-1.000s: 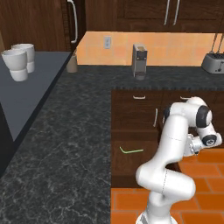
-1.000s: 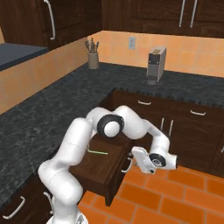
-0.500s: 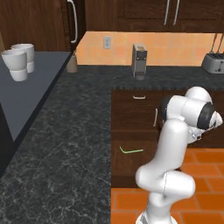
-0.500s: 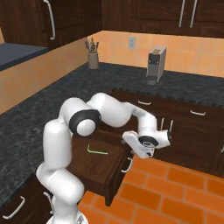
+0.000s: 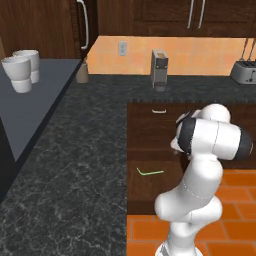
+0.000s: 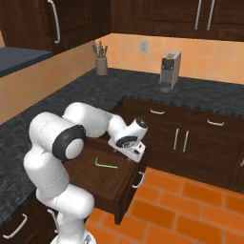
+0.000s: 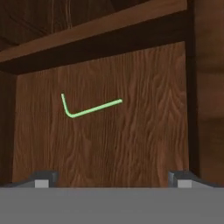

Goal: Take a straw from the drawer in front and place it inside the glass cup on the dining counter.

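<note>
The drawer [image 6: 90,183] is pulled open; the straw [image 7: 89,107] lies ungrasped on its floor. The gripper [image 7: 113,178] hangs above, jaws wide apart and empty. Grasping and delivery remain.

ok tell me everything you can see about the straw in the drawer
The straw is thin and light green, and looks like plastic. It is bent, not straight: a short leg meets a longer leg at a rounded elbow. It lies flat on the dark wood floor of the open drawer, alone and clear of the walls. Nothing else touches it. The gripper is above it, jaws wide open and apart from it.
</note>
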